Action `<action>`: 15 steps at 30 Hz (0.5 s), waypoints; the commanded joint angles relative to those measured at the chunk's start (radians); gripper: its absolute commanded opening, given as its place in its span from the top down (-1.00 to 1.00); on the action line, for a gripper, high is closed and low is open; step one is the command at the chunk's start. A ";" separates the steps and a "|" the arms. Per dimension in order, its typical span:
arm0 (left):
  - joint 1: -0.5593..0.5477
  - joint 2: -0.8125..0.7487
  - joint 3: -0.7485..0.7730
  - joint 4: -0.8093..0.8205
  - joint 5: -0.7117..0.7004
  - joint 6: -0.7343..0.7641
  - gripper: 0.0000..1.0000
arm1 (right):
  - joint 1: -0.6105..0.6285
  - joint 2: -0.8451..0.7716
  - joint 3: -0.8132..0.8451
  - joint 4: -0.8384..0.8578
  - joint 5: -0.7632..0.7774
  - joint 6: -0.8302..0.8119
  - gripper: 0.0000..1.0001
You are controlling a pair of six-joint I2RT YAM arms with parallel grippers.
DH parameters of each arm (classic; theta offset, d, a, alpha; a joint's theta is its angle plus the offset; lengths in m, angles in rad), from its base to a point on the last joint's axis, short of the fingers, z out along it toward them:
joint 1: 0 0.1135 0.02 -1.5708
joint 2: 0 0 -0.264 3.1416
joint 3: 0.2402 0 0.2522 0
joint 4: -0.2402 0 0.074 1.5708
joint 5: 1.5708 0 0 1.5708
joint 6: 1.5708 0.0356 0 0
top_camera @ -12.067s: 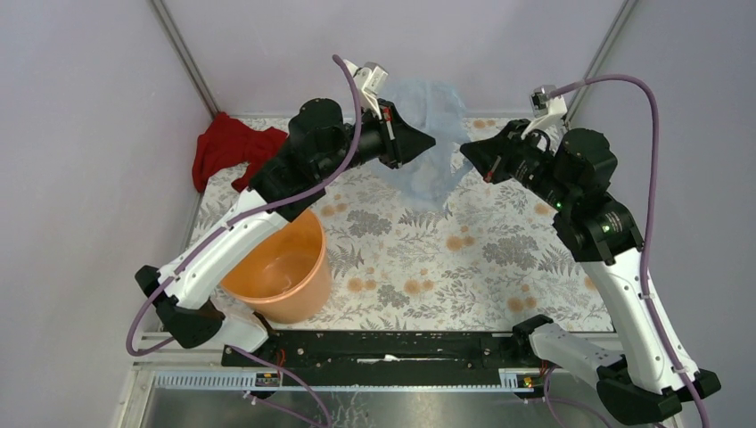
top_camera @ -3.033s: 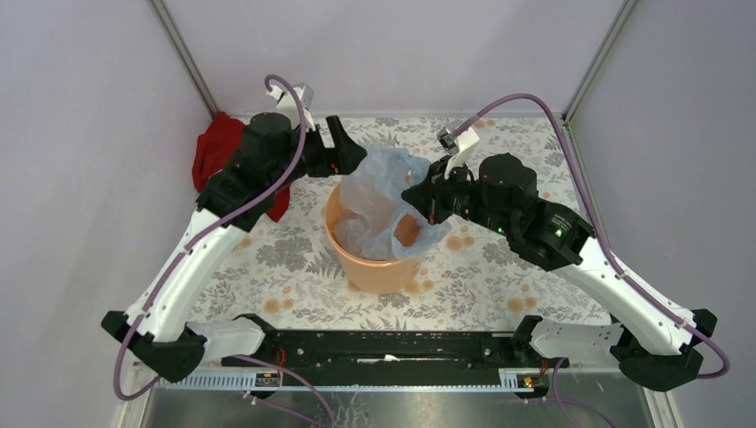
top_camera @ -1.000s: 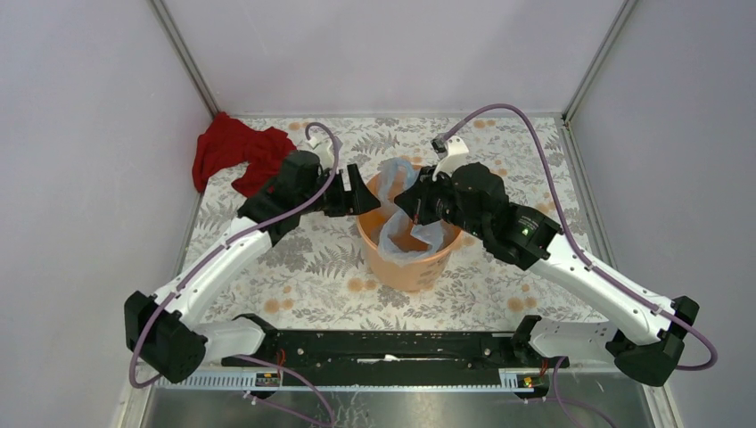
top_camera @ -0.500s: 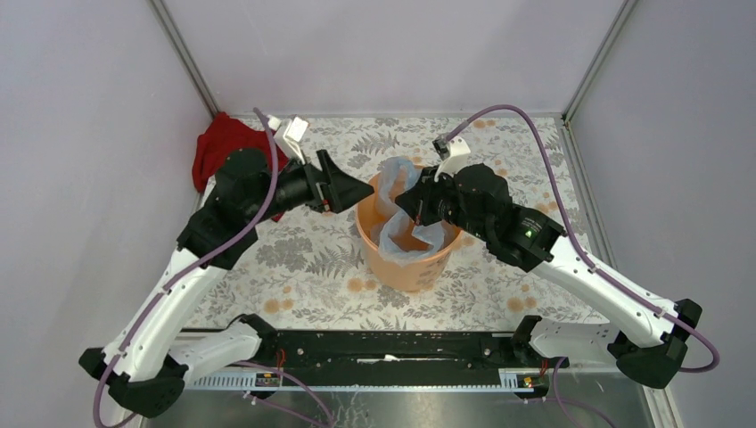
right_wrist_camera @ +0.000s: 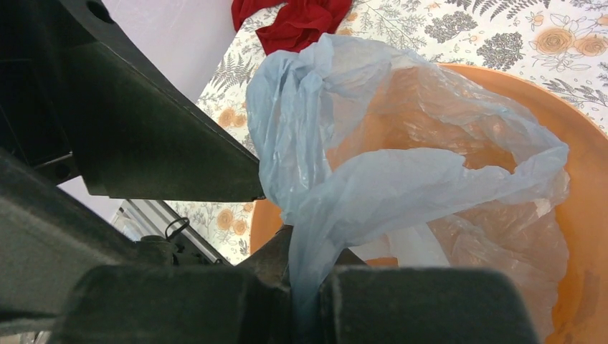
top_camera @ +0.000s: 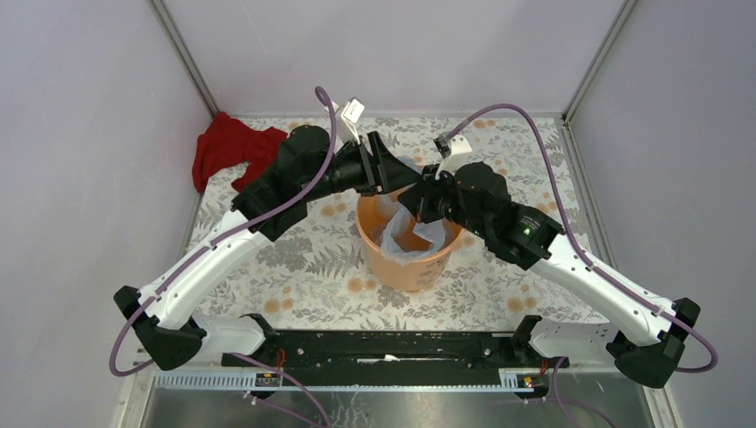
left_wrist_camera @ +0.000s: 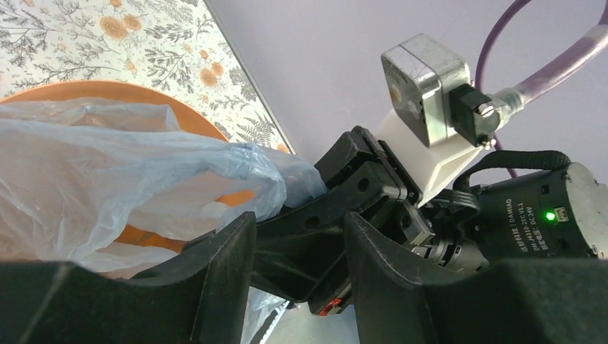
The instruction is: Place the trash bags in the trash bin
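Observation:
The orange trash bin (top_camera: 406, 272) stands mid-table, and the pale blue trash bag (top_camera: 421, 234) hangs down into it. My right gripper (top_camera: 417, 207) hovers over the bin's far rim, shut on a bunched edge of the bag (right_wrist_camera: 401, 179); the film runs straight down between its fingers (right_wrist_camera: 308, 287). My left gripper (top_camera: 407, 181) points in from the left and almost meets the right one. In the left wrist view its jaws (left_wrist_camera: 297, 240) stand apart with nothing between them. Beyond them are the right gripper's black fingers, the bag (left_wrist_camera: 129, 165) and the bin rim (left_wrist_camera: 107, 89).
A red cloth (top_camera: 227, 147) lies crumpled at the table's far-left corner, also in the right wrist view (right_wrist_camera: 301, 18). Purple walls and metal posts close in the back and sides. The arm bases and a black rail line the near edge.
My left gripper has swung from the bin's left side over to its far rim, next to the right gripper, and its jaws have opened. The right gripper has moved down and across with the bag.

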 commanded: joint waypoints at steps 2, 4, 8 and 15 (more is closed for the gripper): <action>0.001 0.032 0.023 0.108 -0.098 -0.017 0.04 | 0.017 -0.018 0.002 0.069 -0.046 -0.014 0.96; -0.001 0.039 0.020 0.116 -0.110 -0.015 0.09 | 0.015 -0.024 -0.001 0.070 -0.045 -0.014 0.96; 0.001 0.002 -0.020 0.133 -0.209 -0.034 0.13 | 0.017 -0.041 -0.013 0.082 -0.042 -0.014 0.96; 0.001 -0.005 -0.053 0.176 -0.227 -0.069 -0.03 | 0.017 -0.037 -0.017 0.093 -0.061 -0.015 0.96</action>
